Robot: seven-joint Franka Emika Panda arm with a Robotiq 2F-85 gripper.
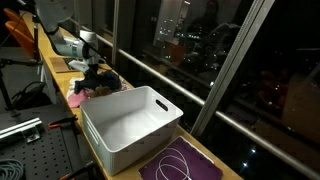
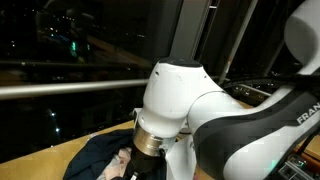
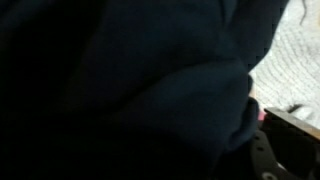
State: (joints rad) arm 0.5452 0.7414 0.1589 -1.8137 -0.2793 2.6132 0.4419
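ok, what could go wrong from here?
The dark cloth fills the wrist view, hiding part of the gripper: it may grab several layers or nothing. The pink item lies against the pile and could get dragged along. The white bin stands close; a swinging lift might snag its rim.

lighting: indoor, moderate; night behind the window glass (image 1: 200,40), where we note small city lights and faint reflections in both exterior views; white bin (image 1: 130,125) brightest, soft shading inside; white arm casing (image 2: 185,95) close to the lens, slightly blurred, mild sheen; wrist view very dim, the dark cloth (image 3: 120,90) filling it, out of focus; pale fabric (image 3: 295,50) at top right, grainy.
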